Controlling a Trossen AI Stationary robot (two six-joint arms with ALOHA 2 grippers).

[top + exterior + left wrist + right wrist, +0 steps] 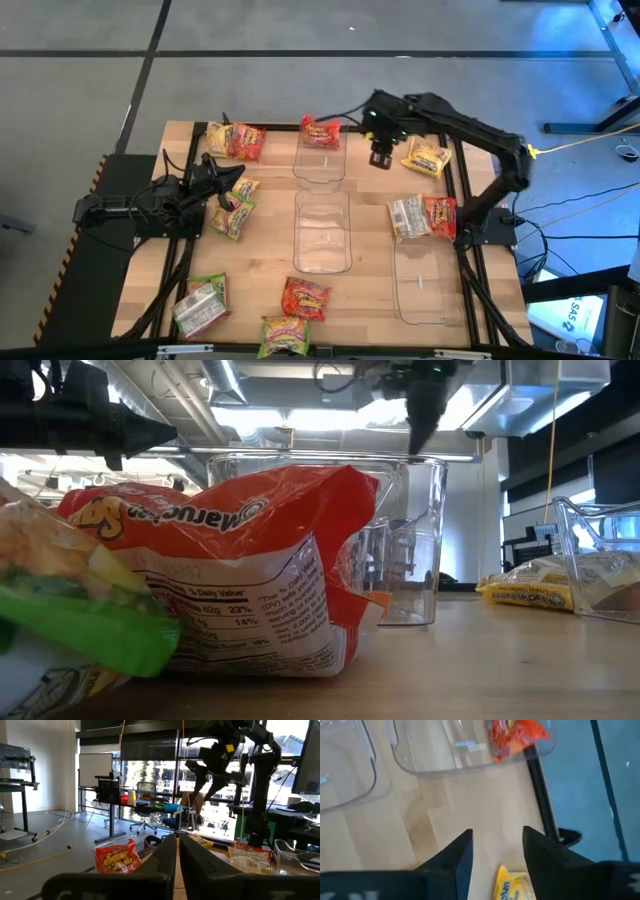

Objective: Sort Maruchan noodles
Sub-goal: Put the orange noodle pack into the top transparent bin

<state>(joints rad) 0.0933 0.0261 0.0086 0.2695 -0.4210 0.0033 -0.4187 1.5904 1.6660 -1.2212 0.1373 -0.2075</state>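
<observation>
High view: a wooden table [260,300] carries three clear bins and a scatter of Maruchan noodles. The right gripper [381,158] hangs over bare wood between the far bin [319,165] and a yellow packet [427,158] near the table's far right edge. Its wrist view shows its two dark fingers [455,857] parted with nothing between them, the yellow packet's [512,885] end lying on the wood below the gap. One red packet [320,132] lies in the far end of the far bin; the right wrist view shows the same red wrapper [512,735] inside clear plastic. The middle bin [322,235] and the right-hand bin [425,285] hold no packets. A white-and-red pair of packets [423,216] lies beside the right bin's far end. The left gripper [222,186] is raised at the table's left side, above a green-edged packet [233,216] and a yellow one beside it; its wrist view shows the fingers [165,857] pressed together, gripping nothing. A yellow-and-red pair [236,140] sits at the far left corner. Three more packets lie along the near edge: a green-and-white one [200,305], a red one [306,297] and a green-rimmed one [285,335]. Low view: a red packet [250,575] fills the foreground, label upside down.
</observation>
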